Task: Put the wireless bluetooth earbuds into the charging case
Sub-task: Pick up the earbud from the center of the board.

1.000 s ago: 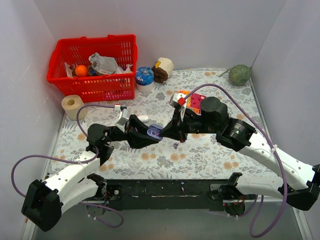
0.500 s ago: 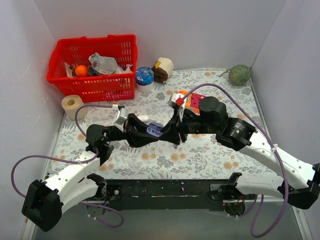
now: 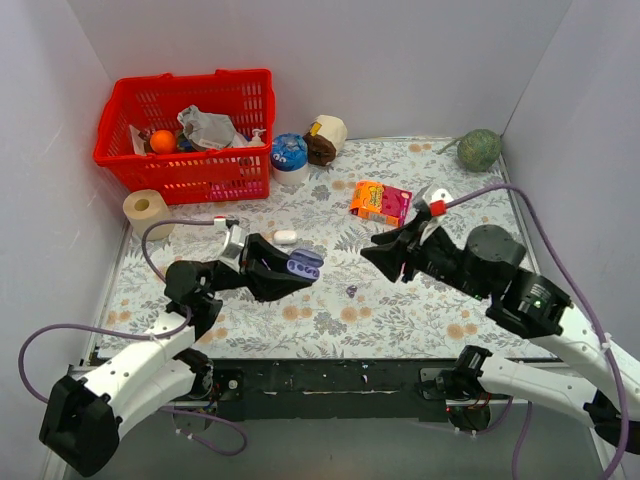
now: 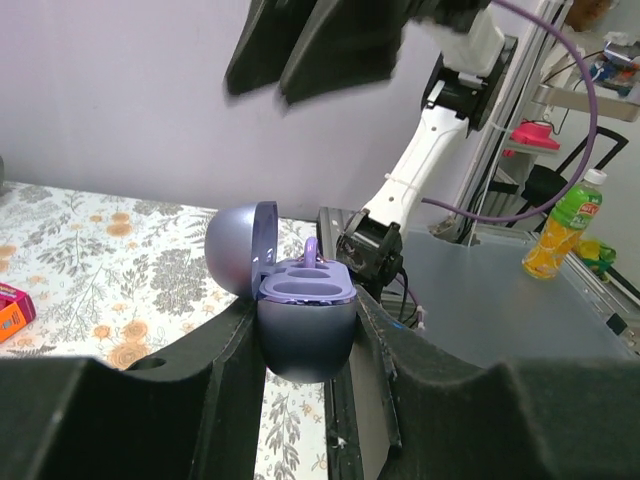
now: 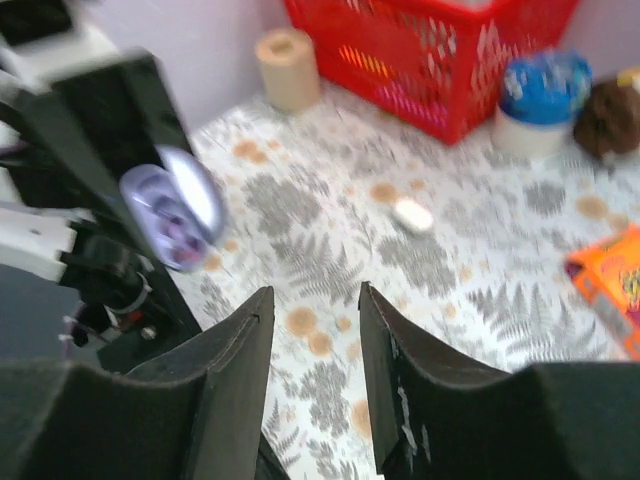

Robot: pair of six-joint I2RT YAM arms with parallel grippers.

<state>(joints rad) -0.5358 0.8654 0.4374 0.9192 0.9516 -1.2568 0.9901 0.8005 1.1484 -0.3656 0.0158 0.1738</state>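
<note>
Purple earbud (image 4: 311, 252) stands in the open purple charging case (image 4: 305, 335) | your left tool (image 3: 288, 270) is clamped on that case | second purple earbud (image 3: 351, 291) lies loose on the bench (image 3: 430, 325) at the case's 4 o'clock | your right tool (image 3: 372, 250), fingers apart and empty, hangs at that earbud's 1 o'clock | white case (image 3: 285, 237) lies at your left tool's 12 o'clock.

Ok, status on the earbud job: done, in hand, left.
Done: one purple earbud looks seated in the open purple case. In hand: the left gripper holds that case; the right gripper is open and empty. Left: a second purple earbud lies on the table; a small white earbud case lies there too.
</note>
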